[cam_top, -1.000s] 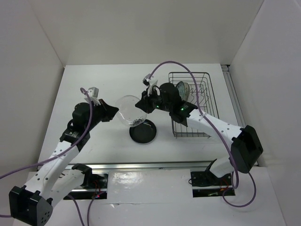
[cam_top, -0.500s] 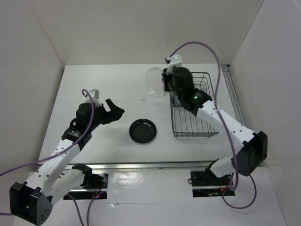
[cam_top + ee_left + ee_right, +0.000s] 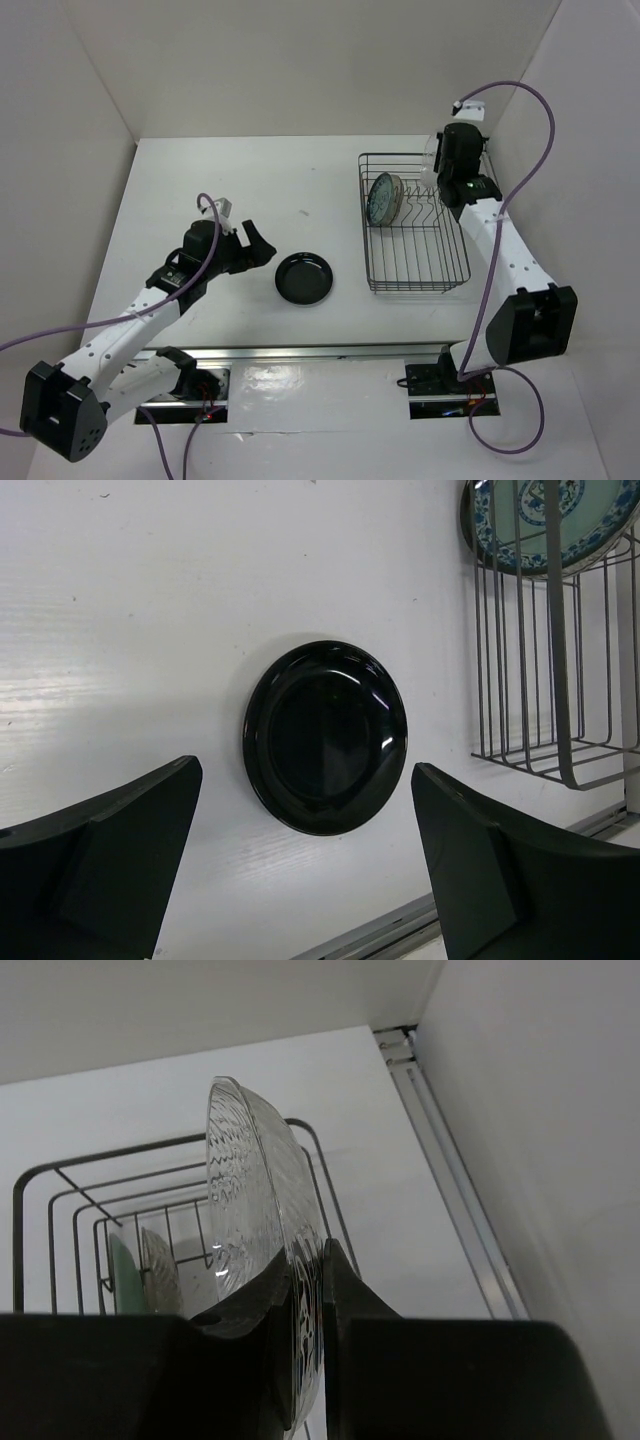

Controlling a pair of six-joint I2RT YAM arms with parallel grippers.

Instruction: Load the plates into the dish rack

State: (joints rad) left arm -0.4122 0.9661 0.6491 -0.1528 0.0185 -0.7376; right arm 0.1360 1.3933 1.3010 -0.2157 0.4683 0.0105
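A glossy black plate (image 3: pixel 306 278) (image 3: pixel 325 737) lies flat on the white table. My left gripper (image 3: pixel 262 245) (image 3: pixel 305 865) stands open just left of it, its fingers either side of the plate's near rim in the wrist view, apart from it. The wire dish rack (image 3: pixel 442 265) (image 3: pixel 60 1175) holds a teal-patterned plate (image 3: pixel 382 198) (image 3: pixel 545 520) on edge, with a beige plate (image 3: pixel 162 1268) next to it. My right gripper (image 3: pixel 440 168) (image 3: pixel 308 1295) is shut on the rim of a clear glass plate (image 3: pixel 250 1190), held upright above the rack's far right corner.
White walls close in the table on three sides, and the right wall stands close to the rack. A metal track (image 3: pixel 455 1190) runs along the table's right edge. An aluminium rail (image 3: pixel 320 352) crosses the front by the arm bases.
My right arm has carried the clear plate from mid-table up and right to above the rack. The left gripper has let go of it, opened wide and shifted towards the black plate.
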